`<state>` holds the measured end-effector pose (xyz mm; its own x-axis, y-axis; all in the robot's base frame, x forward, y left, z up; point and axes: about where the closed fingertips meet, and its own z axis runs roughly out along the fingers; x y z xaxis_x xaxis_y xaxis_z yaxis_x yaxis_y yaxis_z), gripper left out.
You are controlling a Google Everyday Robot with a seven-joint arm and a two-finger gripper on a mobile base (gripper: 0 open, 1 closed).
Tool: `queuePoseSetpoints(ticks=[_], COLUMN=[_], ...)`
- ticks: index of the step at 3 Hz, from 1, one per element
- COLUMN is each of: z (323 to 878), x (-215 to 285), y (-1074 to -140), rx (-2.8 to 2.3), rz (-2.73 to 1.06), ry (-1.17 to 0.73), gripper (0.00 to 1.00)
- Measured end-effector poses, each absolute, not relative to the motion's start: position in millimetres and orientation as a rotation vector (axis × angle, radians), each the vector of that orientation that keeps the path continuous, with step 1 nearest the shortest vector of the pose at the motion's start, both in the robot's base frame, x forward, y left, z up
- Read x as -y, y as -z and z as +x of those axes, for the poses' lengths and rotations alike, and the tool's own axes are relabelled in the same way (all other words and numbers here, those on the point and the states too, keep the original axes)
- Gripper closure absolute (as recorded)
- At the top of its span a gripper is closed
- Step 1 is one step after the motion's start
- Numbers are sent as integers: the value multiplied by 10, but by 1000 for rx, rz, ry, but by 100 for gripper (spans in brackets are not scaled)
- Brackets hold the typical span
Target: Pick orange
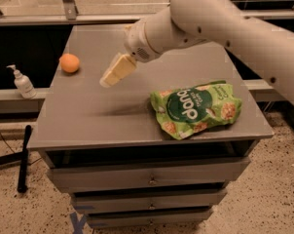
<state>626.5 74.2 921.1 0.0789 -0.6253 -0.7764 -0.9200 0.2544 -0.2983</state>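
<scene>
The orange (69,63) is a small round fruit lying on the grey cabinet top (88,111) near its left edge, toward the back. My gripper (109,78), with pale yellow fingers, hangs above the middle of the top, pointing down and left. It is to the right of the orange and apart from it, with nothing seen in it.
A green snack bag (198,107) lies on the right front of the cabinet top. A white pump bottle (22,82) stands on a ledge to the left of the cabinet. A black pole (23,157) leans by the floor at left. Drawers (149,179) front the cabinet.
</scene>
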Motion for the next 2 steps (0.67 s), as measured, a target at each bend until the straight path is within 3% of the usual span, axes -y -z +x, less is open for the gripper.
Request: queuePoseSetpoints(ticks=[2], z=[6863], x=[-1594], y=[-9045], rx=[-1555], rz=[-1384], ry=[-551], gripper=[0])
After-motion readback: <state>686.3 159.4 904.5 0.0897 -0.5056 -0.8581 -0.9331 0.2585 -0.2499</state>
